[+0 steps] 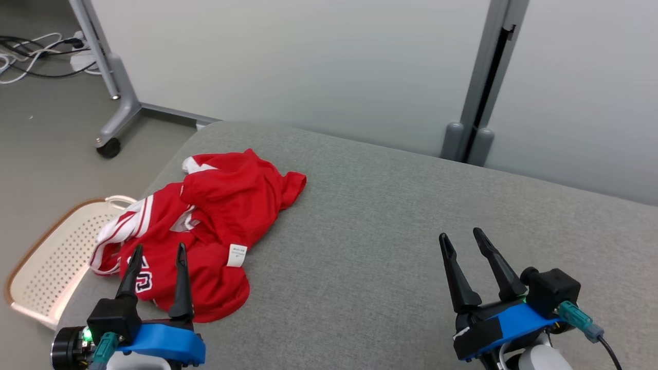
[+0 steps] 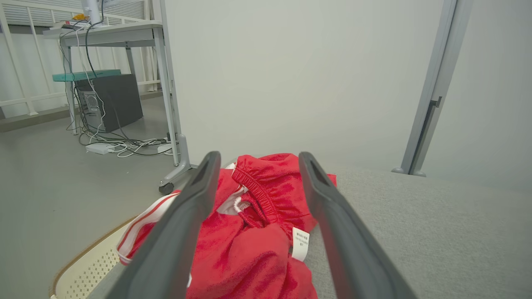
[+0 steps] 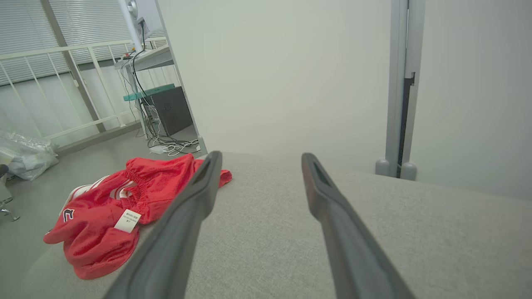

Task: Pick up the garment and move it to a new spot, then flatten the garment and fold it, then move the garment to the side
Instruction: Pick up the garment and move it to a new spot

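The garment [image 1: 216, 216] is a crumpled pair of red shorts with white side stripes and a white label, lying on the left part of the grey cushioned surface [image 1: 390, 216]. One striped edge hangs over the left border. My left gripper [image 1: 158, 252] stands open well above the garment's near edge, nothing between its fingers. In the left wrist view the garment [image 2: 257, 232] lies between and beyond my left gripper [image 2: 258, 160]. My right gripper [image 1: 461, 235] is open over bare grey fabric, far right of the garment. The right wrist view shows the garment [image 3: 112, 207] at the left of my right gripper [image 3: 259, 158].
A cream perforated basket [image 1: 51, 257] sits on the floor at the left, below the surface's edge. A wheeled grey frame leg [image 1: 115, 103] and cables [image 1: 31, 51] stand behind it. A pale partition wall [image 1: 318, 61] with a grey post [image 1: 483, 77] runs along the back.
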You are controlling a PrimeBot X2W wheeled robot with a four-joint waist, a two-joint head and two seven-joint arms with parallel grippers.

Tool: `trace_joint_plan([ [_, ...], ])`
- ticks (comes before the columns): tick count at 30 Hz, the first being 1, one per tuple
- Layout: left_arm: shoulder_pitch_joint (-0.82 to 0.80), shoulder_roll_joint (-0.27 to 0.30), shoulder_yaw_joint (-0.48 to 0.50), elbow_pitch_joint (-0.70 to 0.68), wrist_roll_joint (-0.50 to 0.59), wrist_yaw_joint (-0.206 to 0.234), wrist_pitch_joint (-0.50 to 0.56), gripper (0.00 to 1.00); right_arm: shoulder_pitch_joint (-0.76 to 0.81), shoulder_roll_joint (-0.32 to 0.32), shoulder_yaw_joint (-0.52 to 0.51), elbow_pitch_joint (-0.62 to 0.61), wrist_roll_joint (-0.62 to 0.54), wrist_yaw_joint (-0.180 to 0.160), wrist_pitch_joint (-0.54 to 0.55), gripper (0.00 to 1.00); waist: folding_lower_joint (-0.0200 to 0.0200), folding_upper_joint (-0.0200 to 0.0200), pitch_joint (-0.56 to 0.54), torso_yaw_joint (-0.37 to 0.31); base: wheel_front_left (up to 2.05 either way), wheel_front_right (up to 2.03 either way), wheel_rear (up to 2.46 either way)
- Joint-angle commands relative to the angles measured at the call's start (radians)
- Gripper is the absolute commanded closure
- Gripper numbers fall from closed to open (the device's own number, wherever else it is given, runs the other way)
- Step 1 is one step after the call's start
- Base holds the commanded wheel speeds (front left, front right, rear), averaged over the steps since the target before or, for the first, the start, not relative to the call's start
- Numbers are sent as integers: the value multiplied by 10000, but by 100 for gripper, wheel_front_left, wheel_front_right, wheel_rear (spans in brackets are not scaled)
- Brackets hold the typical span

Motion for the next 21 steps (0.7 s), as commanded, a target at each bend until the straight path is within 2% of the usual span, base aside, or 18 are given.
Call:
trace_joint_plan([
  [1, 7, 41, 39, -7, -49, 16, -28, 0, 10, -30, 28, -2, 46, 3, -6, 0, 1, 0, 184, 295, 0, 0, 0],
  [4, 24, 74, 130, 22, -48, -13, -28, 0, -41, -33, 157, 9, 167, 3, -6, 0, 1, 0, 176, 562, 0, 0, 0],
  [9, 9, 103, 221, 55, -133, -66, -28, 0, -90, -32, 259, -1, 236, 3, -6, 0, 1, 0, 184, 631, 0, 0, 0],
  [17, -219, 119, 300, 377, -380, -123, -6, 0, -91, -30, 287, 92, 223, 3, -6, 0, 1, 0, 199, 329, 0, 0, 0],
  [21, -422, 149, 402, 448, -691, -108, 654, 0, -167, -32, 405, 130, 307, 3, -6, 0, 1, 0, 232, 59, 0, 0, 0],
])
